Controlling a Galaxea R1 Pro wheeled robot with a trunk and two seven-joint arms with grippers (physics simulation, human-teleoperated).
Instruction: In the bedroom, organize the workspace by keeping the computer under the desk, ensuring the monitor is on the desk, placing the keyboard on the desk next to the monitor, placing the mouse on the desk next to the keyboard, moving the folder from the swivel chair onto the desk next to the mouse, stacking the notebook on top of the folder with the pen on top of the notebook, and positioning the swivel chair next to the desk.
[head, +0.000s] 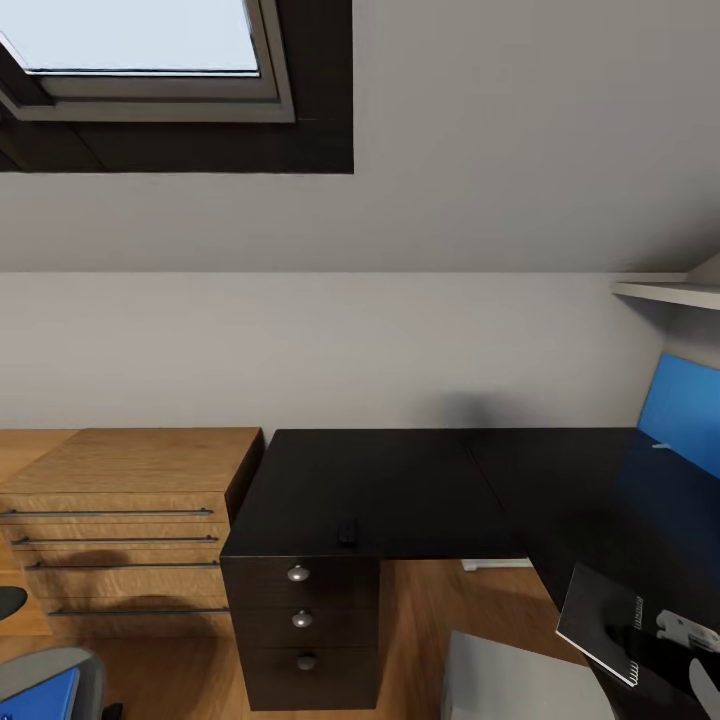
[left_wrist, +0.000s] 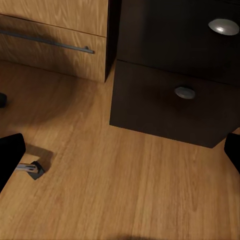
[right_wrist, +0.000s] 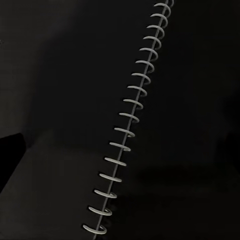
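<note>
The black desk (head: 400, 480) carries the small black mouse (head: 347, 533) near its front edge, above the drawers. On the right wing, a dark spiral-bound notebook (head: 603, 620) sticks out a little past the desk edge. My right gripper (head: 690, 650) is just beside it. Seen from the right wrist, the spiral of the notebook (right_wrist: 125, 135) runs close under the open gripper (right_wrist: 120, 160). The blue folder (head: 35, 700) lies on the swivel chair (head: 60, 665). The grey computer (head: 520, 680) stands below the desk. My left gripper (left_wrist: 120, 160) hangs open over the floor. Monitor, keyboard and pen are out of view.
A light wooden drawer cabinet (head: 130, 500) stands against the desk's left side. The desk drawers (left_wrist: 170, 100) and a chair caster (left_wrist: 30, 169) are near my left gripper. A blue upright panel (head: 685, 410) rises at the desk's far right, under a white shelf (head: 665, 292).
</note>
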